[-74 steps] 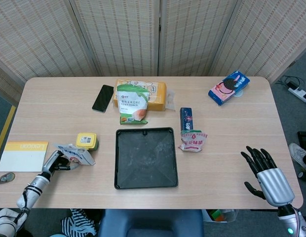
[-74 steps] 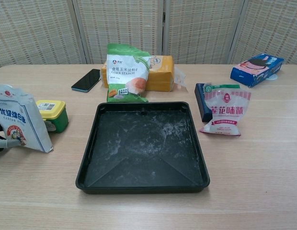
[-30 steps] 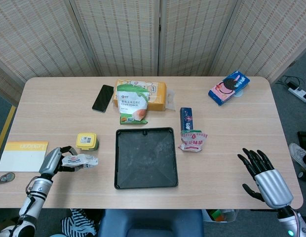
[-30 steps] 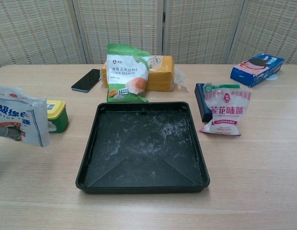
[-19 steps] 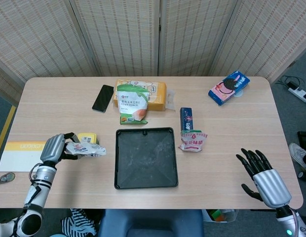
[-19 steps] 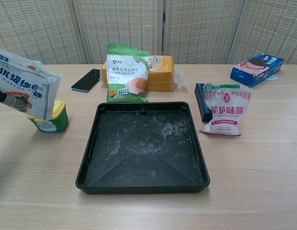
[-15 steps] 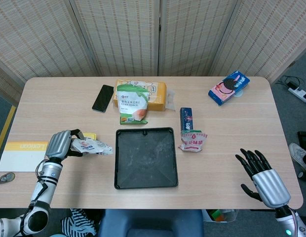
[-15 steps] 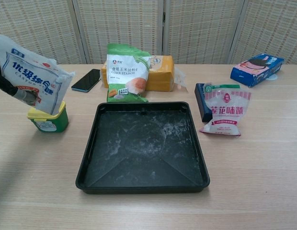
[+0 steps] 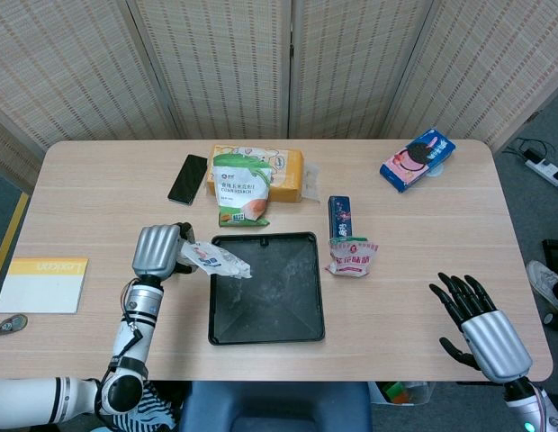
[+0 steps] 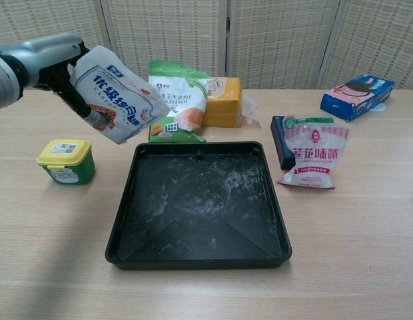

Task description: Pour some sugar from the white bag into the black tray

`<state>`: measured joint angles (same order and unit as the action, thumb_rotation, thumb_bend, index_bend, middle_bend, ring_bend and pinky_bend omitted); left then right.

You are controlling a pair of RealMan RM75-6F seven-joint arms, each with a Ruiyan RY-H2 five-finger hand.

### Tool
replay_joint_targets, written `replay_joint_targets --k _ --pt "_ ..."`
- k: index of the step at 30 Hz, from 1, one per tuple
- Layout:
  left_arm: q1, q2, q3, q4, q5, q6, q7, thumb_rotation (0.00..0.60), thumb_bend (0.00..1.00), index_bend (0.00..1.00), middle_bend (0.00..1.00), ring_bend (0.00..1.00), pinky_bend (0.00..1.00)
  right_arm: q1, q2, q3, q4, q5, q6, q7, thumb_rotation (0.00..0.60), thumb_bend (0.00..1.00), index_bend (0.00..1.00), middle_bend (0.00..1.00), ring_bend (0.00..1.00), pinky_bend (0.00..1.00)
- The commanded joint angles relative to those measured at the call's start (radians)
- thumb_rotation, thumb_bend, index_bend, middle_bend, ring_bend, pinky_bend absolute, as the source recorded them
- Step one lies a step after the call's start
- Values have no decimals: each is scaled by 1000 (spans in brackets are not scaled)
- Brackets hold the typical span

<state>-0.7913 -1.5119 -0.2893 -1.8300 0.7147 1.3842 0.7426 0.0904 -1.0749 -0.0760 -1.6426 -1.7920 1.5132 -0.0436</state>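
Note:
My left hand [image 9: 158, 249] [image 10: 40, 60] grips the white sugar bag [image 9: 216, 260] [image 10: 118, 96] and holds it in the air, tilted with its lower corner toward the black tray. The bag's corner hangs over the tray's far left corner in the head view. The black tray [image 9: 265, 326] [image 10: 200, 250] lies flat at the table's middle, dusted with white powder. My right hand [image 9: 481, 329] hovers open off the table's near right corner, holding nothing; the chest view does not show it.
A yellow-lidded green tub [image 10: 65, 161] stands left of the tray. A corn starch bag [image 9: 240, 189], an orange pack [image 9: 283, 171] and a phone [image 9: 187, 179] lie behind it. A pink-white packet [image 9: 352, 256], a dark box [image 9: 340, 217] and a cookie pack [image 9: 417, 159] are to the right.
My left hand lifted the sugar bag off the table at the left, carried it up and rightward to the tray's far left corner and tilted it. The right hand barely shifted.

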Motion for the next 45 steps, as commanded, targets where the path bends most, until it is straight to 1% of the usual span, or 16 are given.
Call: replay_joint_targets --k 1,3,5,11,16,20,30,40,45 --pt "-30 -76 46 82 64 75 91 600 197 923 931 1000 1000 -3 1 -3 2 -6 7 3 600 290 0 0 0 0" --pt "-34 -107 75 123 113 105 126 600 197 923 931 1000 1000 -5 2 -4 2 -9 10 4 600 291 0 0 0 0" --pt "-33 -129 92 148 146 123 144 600 197 926 933 1000 1000 -5 2 -5 2 -12 10 3 600 291 0 0 0 0" --pt "-32 -173 98 168 182 151 208 600 197 929 937 1000 1000 -2 0 -5 0 -9 2 -3 600 290 0 0 0 0" --pt "-34 -222 133 189 231 191 313 600 198 932 940 1000 1000 -3 0 -6 -1 -10 2 -5 600 291 0 0 0 0" --pt "-29 -254 158 237 288 207 341 600 198 932 941 1000 1000 -6 0 -9 -1 -18 10 -5 600 292 0 0 0 0" --pt "-2 -279 152 299 363 211 361 600 198 934 943 1000 1000 -5 1 -9 0 -17 6 -3 600 291 0 0 0 0" --pt "18 -303 162 328 439 209 400 600 198 936 947 1000 1000 -7 1 -8 0 -17 11 -2 600 290 0 0 0 0" --pt "31 -307 154 334 454 196 406 600 198 937 948 1000 1000 -9 3 -7 2 -18 18 5 600 291 0 0 0 0"
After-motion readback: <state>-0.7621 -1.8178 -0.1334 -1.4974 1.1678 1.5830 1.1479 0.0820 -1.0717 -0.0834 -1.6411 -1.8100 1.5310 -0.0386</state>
